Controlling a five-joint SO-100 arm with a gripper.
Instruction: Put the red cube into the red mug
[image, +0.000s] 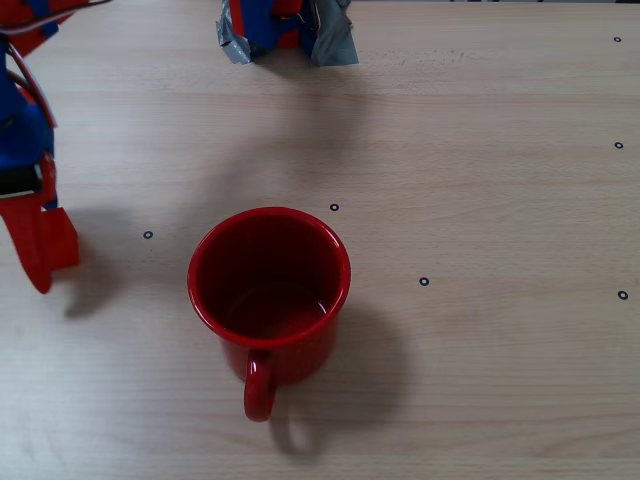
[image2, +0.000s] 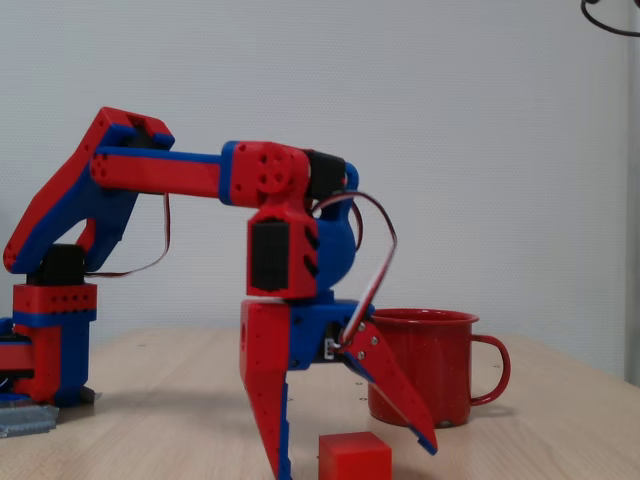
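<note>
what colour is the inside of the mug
Red, same as the outside. The red mug shows its interior best in the overhead fixed view, looking straight into its mouth.

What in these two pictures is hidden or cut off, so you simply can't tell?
- Small matte red cube: in the side fixed view the lower frame edge crops its bottom; the overhead fixed view doesn't show it at all.
- Gripper: its fingers straddle the cube, but contact can't be judged. Overhead, only one red finger shows at the left edge.
- Glossy red enamel mug: the arm hides its left side.
</note>
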